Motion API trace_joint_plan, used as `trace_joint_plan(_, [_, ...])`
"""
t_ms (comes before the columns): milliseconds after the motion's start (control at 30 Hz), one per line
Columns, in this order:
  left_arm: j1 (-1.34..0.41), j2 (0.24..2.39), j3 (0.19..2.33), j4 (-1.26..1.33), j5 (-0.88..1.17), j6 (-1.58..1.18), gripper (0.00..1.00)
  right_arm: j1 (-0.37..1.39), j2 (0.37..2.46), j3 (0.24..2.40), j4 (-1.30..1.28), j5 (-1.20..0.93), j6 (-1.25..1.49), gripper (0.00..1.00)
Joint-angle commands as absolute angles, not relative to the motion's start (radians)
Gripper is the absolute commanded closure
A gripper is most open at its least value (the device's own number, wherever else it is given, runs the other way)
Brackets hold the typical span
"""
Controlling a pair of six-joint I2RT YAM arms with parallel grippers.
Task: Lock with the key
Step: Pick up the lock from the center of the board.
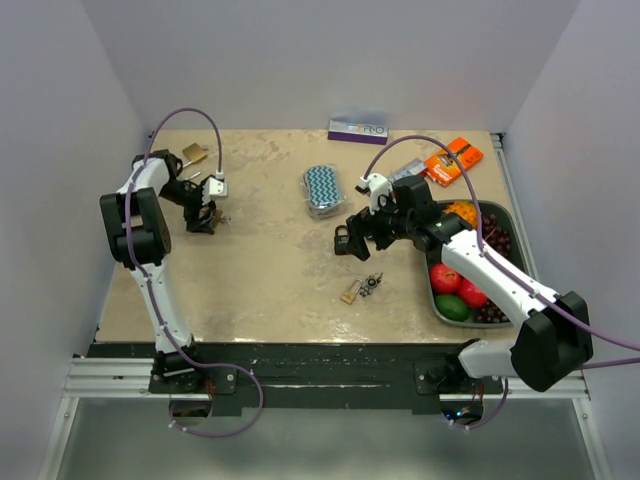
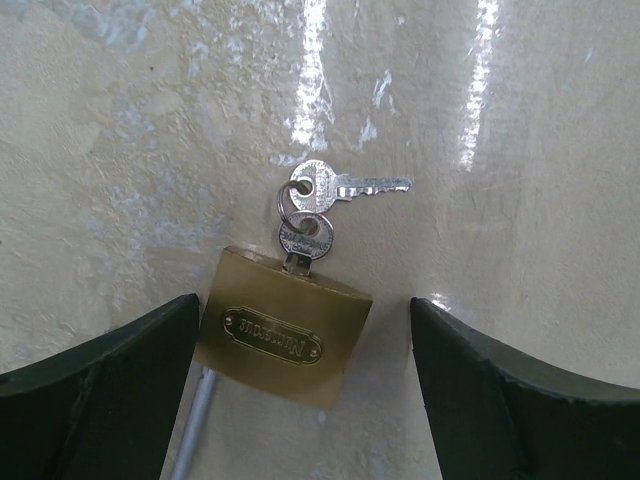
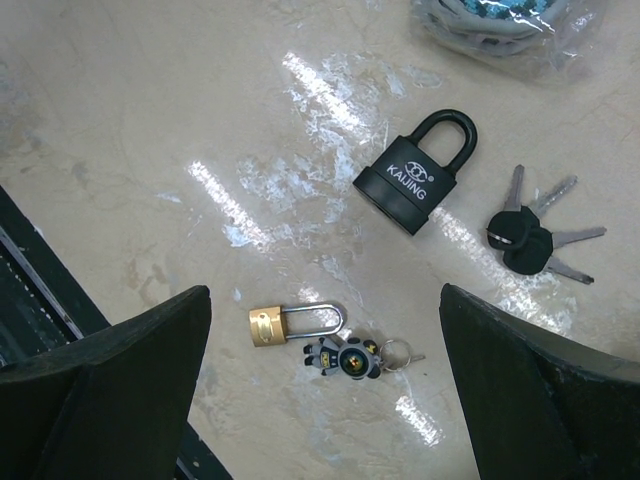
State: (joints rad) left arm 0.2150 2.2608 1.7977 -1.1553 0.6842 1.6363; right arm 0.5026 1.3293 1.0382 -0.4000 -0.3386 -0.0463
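Note:
A brass padlock [image 2: 283, 337] lies on the table between my left gripper's open fingers [image 2: 100, 400], close to the left one. A silver key [image 2: 307, 236] sits in its keyhole, and a second key [image 2: 345, 186] hangs from the same ring. Its steel shackle [image 2: 195, 425] points toward the wrist. My left gripper [image 1: 205, 215] is low over it at the far left. My right gripper [image 1: 358, 232] is open and empty above a black padlock [image 3: 415, 180], black-headed keys [image 3: 535, 235], a small long-shackle brass padlock [image 3: 290, 325] and a figure keychain [image 3: 345, 357].
A metal tray [image 1: 505, 215] of fruit stands at the right. A blue patterned pouch [image 1: 322, 190] lies mid-table, a purple box [image 1: 358, 130] and an orange packet [image 1: 454, 160] at the back. Another brass object [image 1: 194, 153] lies at the back left.

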Motion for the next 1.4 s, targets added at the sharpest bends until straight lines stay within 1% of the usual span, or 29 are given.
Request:
trace_joint_plan(0, [0.218,2.273,1.77,-1.108,0.658,1.68,0.13,0.497,1.318,1.068,-0.397,-0.379,-0.058,0.01])
trace_joint_plan(33, [0.218,2.276,1.769,-1.12,0.649,1.683,0.19,0.495,1.318,1.071,-0.397,-0.382,-0.058,0.01])
trace_joint_plan(100, [0.218,2.275,1.761,-1.153,0.631,1.697,0.25,0.495,1.318,1.074,-0.402,-0.385,-0.058,0.01])
trace_joint_plan(133, [0.216,2.267,1.738,-1.161,0.626,1.701,0.31,0.497,1.316,1.077,-0.403,-0.387,-0.058,0.01])
trace_joint_plan(200, [0.212,2.221,1.694,-1.164,0.624,1.715,0.4,0.497,1.316,1.08,-0.405,-0.394,-0.058,0.01])
trace_joint_plan(233, [0.207,2.198,1.634,-1.155,0.623,1.715,0.48,0.497,1.316,1.081,-0.405,-0.402,-0.057,0.01])
trace_joint_plan(333, [0.184,2.091,1.488,-1.114,0.635,1.703,0.6,0.497,1.319,1.085,-0.405,-0.414,-0.054,0.01])
trace_joint_plan(400, [0.149,1.998,1.365,-1.039,0.65,1.646,0.66,0.497,1.319,1.085,-0.403,-0.417,-0.049,0.01])
trace_joint_plan(433, [0.134,1.967,1.326,-1.01,0.653,1.623,0.71,0.495,1.322,1.085,-0.403,-0.42,-0.046,0.01])
trace_joint_plan(500, [0.086,1.887,1.225,-0.921,0.661,1.54,0.74,0.495,1.324,1.083,-0.405,-0.428,-0.04,0.01])
trace_joint_plan(533, [0.069,1.843,1.197,-0.89,0.669,1.505,0.79,0.494,1.322,1.083,-0.405,-0.431,-0.037,0.01])
trace_joint_plan(600, [0.02,1.804,1.126,-0.812,0.684,1.409,0.84,0.495,1.324,1.077,-0.407,-0.433,-0.031,0.01])
trace_joint_plan(700, [-0.054,1.731,1.053,-0.684,0.681,1.271,0.95,0.495,1.331,1.068,-0.407,-0.433,-0.008,0.01])
trace_joint_plan(733, [-0.069,1.695,1.04,-0.66,0.677,1.217,1.0,0.495,1.336,1.065,-0.408,-0.437,-0.008,0.01])
trace_joint_plan(867, [-0.164,1.619,1.026,-0.637,0.62,1.197,1.0,0.495,1.341,1.049,-0.387,-0.465,0.031,0.01])
trace_joint_plan(1133, [-0.241,1.505,1.054,-0.655,0.586,1.191,1.0,0.495,1.399,1.049,-0.327,-0.574,0.126,0.01])
trace_joint_plan(1233, [-0.281,1.496,1.075,-0.652,0.578,1.154,1.0,0.494,1.433,1.043,-0.278,-0.591,0.176,0.01])
trace_joint_plan(1367, [-0.345,1.473,1.094,-0.638,0.574,1.089,1.0,0.495,1.485,1.029,-0.139,-0.613,0.297,0.01])
